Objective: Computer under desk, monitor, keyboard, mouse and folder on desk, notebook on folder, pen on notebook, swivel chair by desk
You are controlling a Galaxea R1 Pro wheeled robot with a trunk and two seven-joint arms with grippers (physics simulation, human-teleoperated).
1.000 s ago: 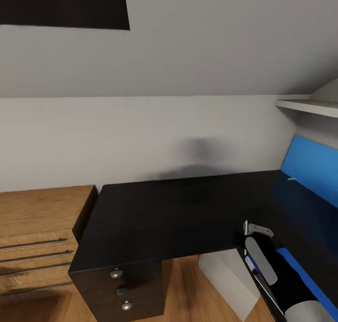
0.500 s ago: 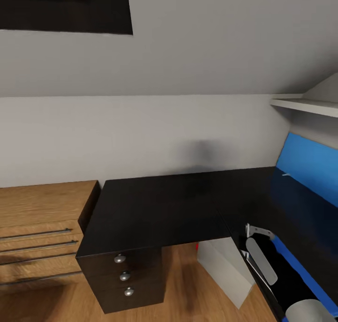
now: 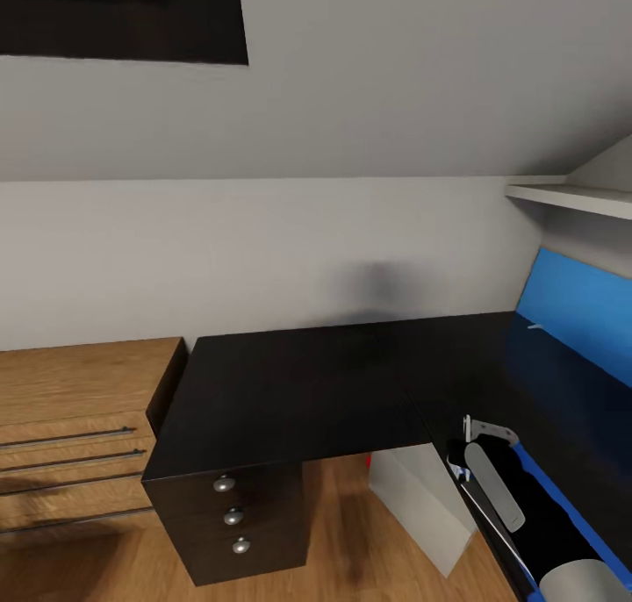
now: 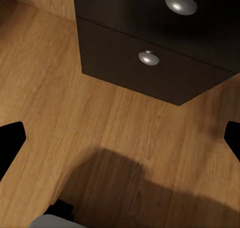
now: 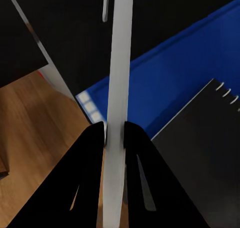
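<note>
Now the right gripper (image 5: 114,133) is pinching the pen (image 5: 119,83), whose long axis is running straight out along the fingers, over the blue folder (image 5: 170,78) and black notebook (image 5: 205,138) at the desk (image 3: 298,391) edge. The left gripper (image 4: 120,138) is hanging spread wide above the floor (image 4: 75,113).

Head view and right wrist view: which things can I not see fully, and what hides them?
- The computer: head view, partly hidden under the desk.
- The notebook: right wrist view, cut off by the picture's edge.
- The folder: right wrist view, partly behind the pen and the notebook.
- The blue panel: head view, cut off by the right edge; what it is cannot be told.
</note>
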